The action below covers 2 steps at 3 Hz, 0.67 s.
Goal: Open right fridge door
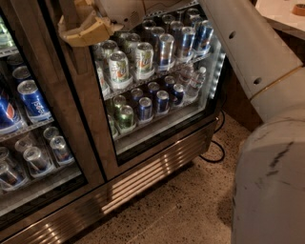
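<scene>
The right fridge door [93,138] is a brown-framed glass door, and it sits flush with the cabinet. Behind its pane are shelves of silver, green and blue cans [143,57]. A vertical bar handle [71,57] runs along the door's left edge and ends about a third of the way down the view. My gripper [85,27], tan-coloured, is at the top of the view, right at this handle and in front of it. My white arm [248,52] reaches in from the right across the door's upper corner.
The left glass door [28,109] shows blue Pepsi cans and is closed. A steel grille [143,176] runs under both doors. A black cable [214,153] lies on the speckled floor by the fridge's right corner. My white body [271,186] fills the lower right. A counter [286,14] is at the top right.
</scene>
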Each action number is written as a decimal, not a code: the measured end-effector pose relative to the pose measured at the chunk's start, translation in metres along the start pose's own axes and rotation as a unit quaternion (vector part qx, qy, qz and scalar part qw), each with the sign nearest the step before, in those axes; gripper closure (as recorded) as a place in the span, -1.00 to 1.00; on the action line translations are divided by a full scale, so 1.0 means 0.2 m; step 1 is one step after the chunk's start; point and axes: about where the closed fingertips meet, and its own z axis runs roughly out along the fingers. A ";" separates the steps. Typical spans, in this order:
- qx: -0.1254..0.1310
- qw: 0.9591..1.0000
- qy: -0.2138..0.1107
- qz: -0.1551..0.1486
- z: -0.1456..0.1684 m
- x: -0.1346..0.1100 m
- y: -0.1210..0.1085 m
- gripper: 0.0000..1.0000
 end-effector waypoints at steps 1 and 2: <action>-0.001 1.000 -0.001 0.000 0.00 -0.01 0.00 1.00; 0.000 1.000 -0.001 0.001 0.00 -0.01 0.01 1.00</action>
